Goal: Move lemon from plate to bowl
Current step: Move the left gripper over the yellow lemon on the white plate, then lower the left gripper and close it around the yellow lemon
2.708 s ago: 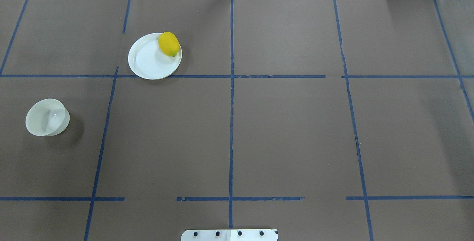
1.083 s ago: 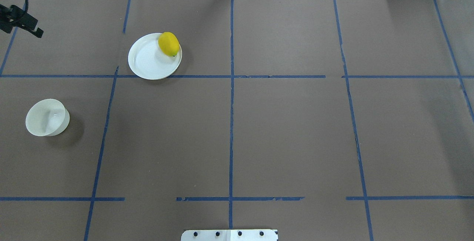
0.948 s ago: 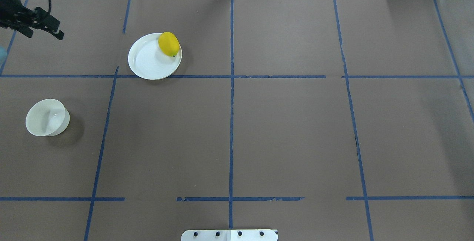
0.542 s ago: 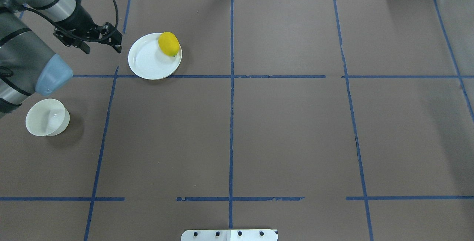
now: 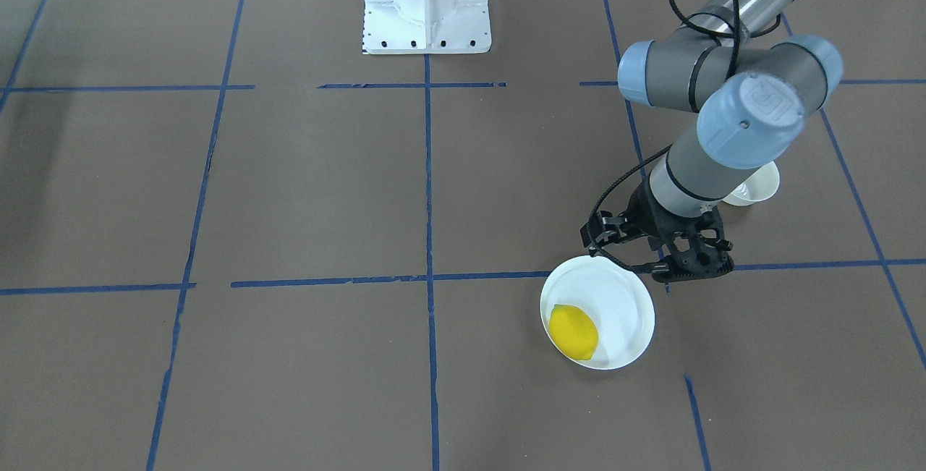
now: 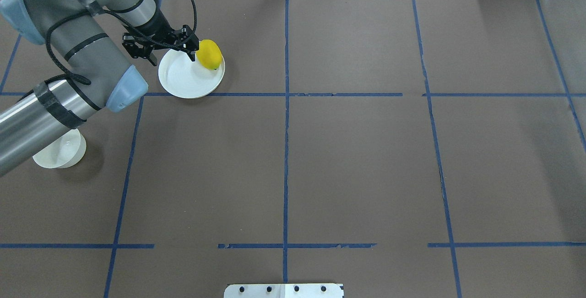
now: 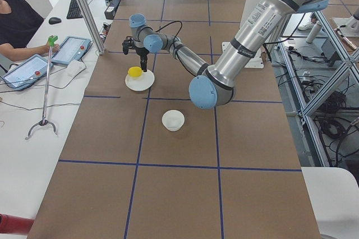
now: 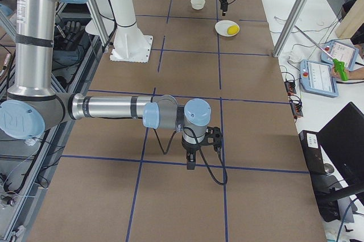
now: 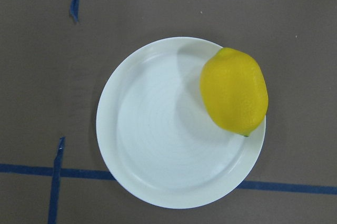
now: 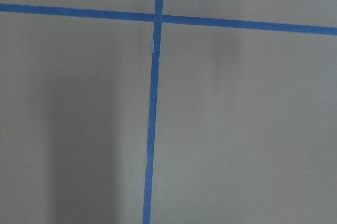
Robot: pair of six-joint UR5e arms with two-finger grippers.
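Note:
The yellow lemon (image 6: 208, 54) lies at the far right rim of the white plate (image 6: 183, 78); the left wrist view shows the lemon (image 9: 234, 90) and the plate (image 9: 158, 140) from straight above. My left gripper (image 6: 173, 56) is open and empty. It hovers over the plate's far left part, its right finger close beside the lemon; it also shows in the front view (image 5: 644, 257). The small bowl (image 6: 64, 154) stands near left, partly hidden by my left arm, and shows whole in the left view (image 7: 173, 120). My right gripper (image 8: 191, 165) hangs over bare table; it is open.
Blue tape lines grid the brown table cover. The robot's white base (image 5: 427, 4) stands at the near middle edge. An operator (image 7: 17, 23) with tablets sits beyond the far edge.
My left arm has come in from the left edge and swung right, from beside the plate to over it. Lemon, plate and bowl have not moved.

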